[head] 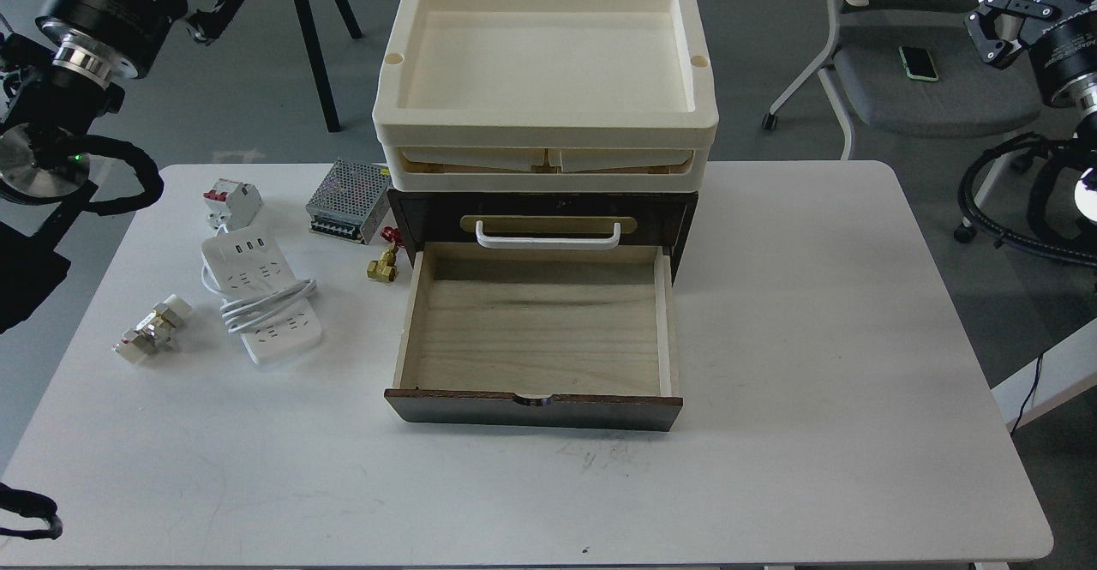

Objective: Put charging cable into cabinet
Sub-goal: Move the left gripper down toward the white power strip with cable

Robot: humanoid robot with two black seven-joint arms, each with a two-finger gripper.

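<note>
charging cable (261,300): white strip, white cord
cabinet (548,219): dark brown wood
drawer (536,330): pale wood inside, dark brown front
handle (548,236): white, on brass plate
trays (545,56): cream
counter (814,381): white
circuit breaker (231,203): white and red
power-supply box (349,200): silver, perforated dot pattern
valve (383,267): brass, red knob
left tool (214,0): black
right tool (998,26): black

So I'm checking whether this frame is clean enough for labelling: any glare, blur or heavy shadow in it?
Head view: sharp throughout, lighting soft and even; the charging cable and table show no blown-out glare. The open drawer of the cabinet holds only a mild shadow band near its back. Both grippers, left and right, sit dark at the top corners.
</note>
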